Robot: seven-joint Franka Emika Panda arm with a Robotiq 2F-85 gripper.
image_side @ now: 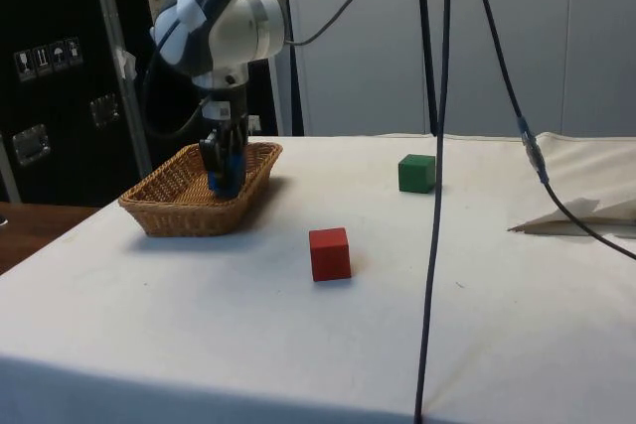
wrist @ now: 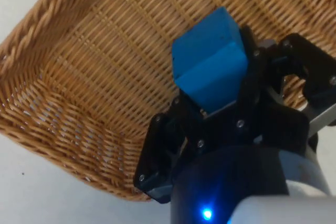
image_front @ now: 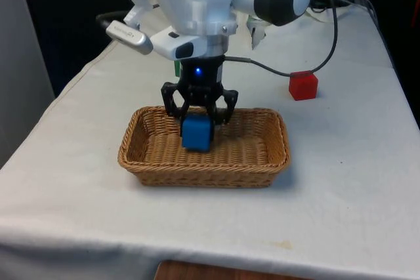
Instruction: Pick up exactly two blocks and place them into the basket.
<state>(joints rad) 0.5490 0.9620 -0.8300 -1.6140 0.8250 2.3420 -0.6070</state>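
Note:
My gripper [image_front: 197,126] hangs inside the wicker basket [image_front: 262,162], shut on a blue block [image_front: 196,133] held between its fingers. From the side, the blue block [image_side: 225,178] sits low in the basket [image_side: 169,208], near its floor; whether it touches I cannot tell. The wrist view has the blue block [wrist: 210,64] pinched in the gripper [wrist: 212,90] above the woven basket floor [wrist: 105,72]. A red block [image_front: 303,86] lies on the cloth at the front view's right, also the red block [image_side: 329,253] in the side view. A green block [image_side: 416,173] stands farther off on the table.
A black cable [image_front: 289,70] runs from the arm over the cloth past the red block. In the side view hanging cables [image_side: 434,196] cross before the table, and folded white cloth [image_side: 586,211] lies at its far edge.

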